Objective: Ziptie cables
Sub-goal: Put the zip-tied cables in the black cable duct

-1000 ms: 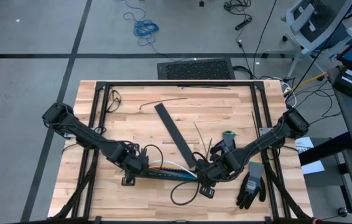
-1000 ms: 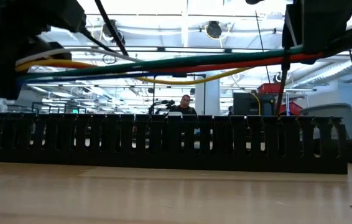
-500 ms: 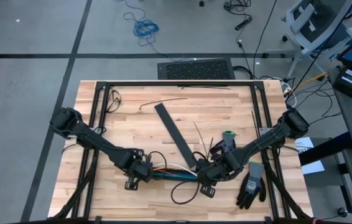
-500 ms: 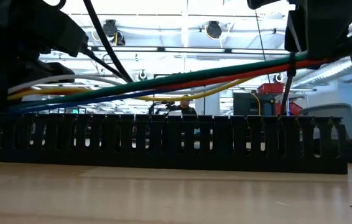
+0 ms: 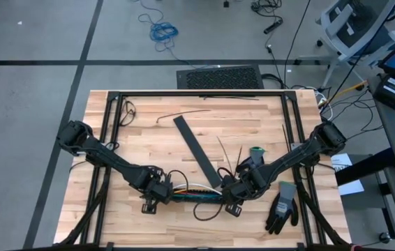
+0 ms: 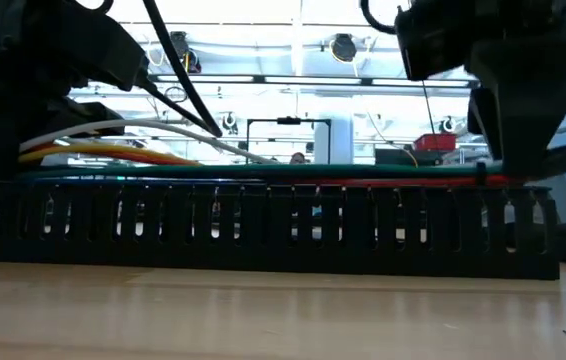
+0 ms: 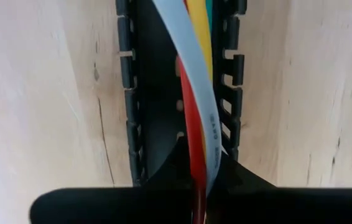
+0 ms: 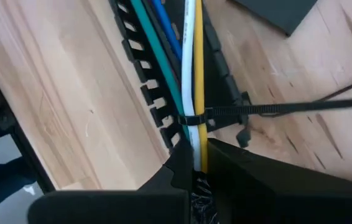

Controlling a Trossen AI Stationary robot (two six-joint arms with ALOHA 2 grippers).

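Near the table's (image 5: pixel 148 150) front edge, both grippers (image 5: pixel 157 196) (image 5: pixel 229 196) pinch the cables (image 5: pixel 190 196) over the tray (image 6: pixel 263 235); slack could pop wires out.

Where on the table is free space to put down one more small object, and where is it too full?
Free: the bare wood between the black strip and the frame's left rail. Crowded: the near edge, where the left gripper and right gripper hold the cables over the slotted duct, beside the glove.
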